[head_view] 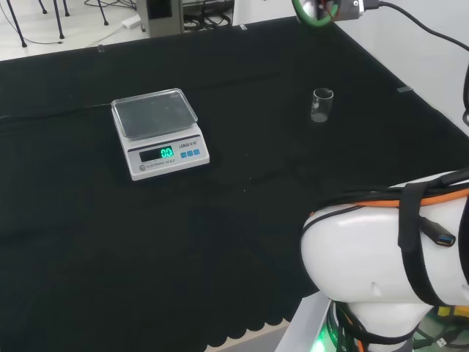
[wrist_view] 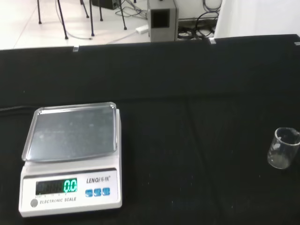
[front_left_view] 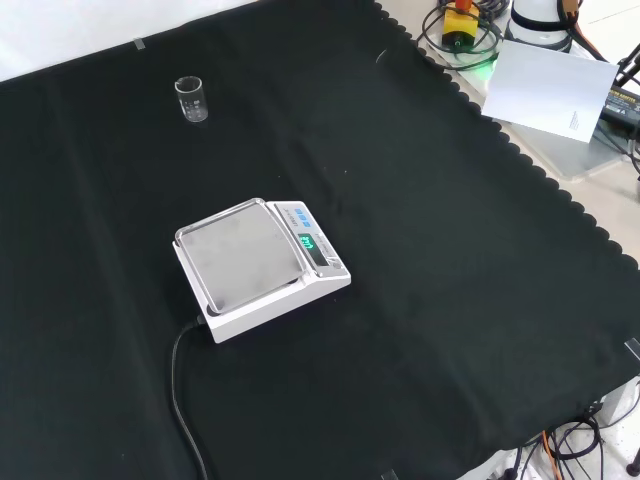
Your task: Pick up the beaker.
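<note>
While you were looking for the hand, none of the fingers gave themselves away, so I could not tell whether they were apart or together. What you did have was the beaker (head_view: pixel 321 105), a small clear glass standing upright on the black cloth (head_view: pixel 242 220) in the upper right of the head frame, mouth up, long axis vertical, nothing touching it. It looked empty, though clear glass against black cloth made that hard to swear to. In the front frame the same beaker (front_left_view: pixel 190 99) sat in the upper left, alone on bare cloth (front_left_view: pixel 430 300). The scale (head_view: pixel 160 133) held the left-centre of the head frame and the middle of the front frame, its steel pan bare, well apart from the glass.

Now the relation your move turned on: the wrist camera looked down the palm's line at the scale (wrist_view: pixel 72 159), and the beaker (wrist_view: pixel 283 147) was off at the right edge of that picture, partly cut by the frame. So the glass lay off to one side of where the palm pointed, not ahead of it, and lower, since the wrist looked down on the bench from well above. My judgement: you needed to swing across toward the beaker and drop, then close from the side around the upright wall. The reach had not begun; the task stood at its very start.
</note>
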`<state>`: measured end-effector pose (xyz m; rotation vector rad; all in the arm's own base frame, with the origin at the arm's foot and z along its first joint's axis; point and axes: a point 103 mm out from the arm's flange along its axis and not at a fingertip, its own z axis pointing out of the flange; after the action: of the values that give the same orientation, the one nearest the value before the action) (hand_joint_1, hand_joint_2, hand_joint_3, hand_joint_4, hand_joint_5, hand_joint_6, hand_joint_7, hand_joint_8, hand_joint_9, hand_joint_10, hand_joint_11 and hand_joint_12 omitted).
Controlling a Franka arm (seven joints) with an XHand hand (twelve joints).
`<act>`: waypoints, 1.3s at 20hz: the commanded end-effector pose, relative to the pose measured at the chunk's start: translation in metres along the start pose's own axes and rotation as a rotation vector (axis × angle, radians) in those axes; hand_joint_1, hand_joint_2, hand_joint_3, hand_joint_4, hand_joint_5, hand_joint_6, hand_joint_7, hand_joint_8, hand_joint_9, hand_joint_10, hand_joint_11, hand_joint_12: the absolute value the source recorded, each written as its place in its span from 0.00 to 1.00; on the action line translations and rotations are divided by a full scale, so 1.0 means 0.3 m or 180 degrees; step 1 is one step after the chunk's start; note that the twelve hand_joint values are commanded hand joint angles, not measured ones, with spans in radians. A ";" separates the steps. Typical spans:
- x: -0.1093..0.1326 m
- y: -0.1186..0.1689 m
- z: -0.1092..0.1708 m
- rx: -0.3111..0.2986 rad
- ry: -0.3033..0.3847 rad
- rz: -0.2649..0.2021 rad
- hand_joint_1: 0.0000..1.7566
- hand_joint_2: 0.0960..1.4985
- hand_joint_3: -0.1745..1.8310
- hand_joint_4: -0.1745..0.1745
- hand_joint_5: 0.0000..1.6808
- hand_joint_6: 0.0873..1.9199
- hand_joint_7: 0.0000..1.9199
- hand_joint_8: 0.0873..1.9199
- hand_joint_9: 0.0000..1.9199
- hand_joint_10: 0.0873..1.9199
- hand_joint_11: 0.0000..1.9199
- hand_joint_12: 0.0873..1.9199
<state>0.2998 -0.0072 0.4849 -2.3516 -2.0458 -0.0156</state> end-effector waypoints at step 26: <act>-0.260 0.542 0.569 0.0818 0.0611 0.0754 0.48 0.74 0.00 0.33 0.19 0.36 0.16 0.39 0.26 0.41 0.13 0.73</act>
<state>0.4030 -0.0637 0.3388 -2.2919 -1.7039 0.0700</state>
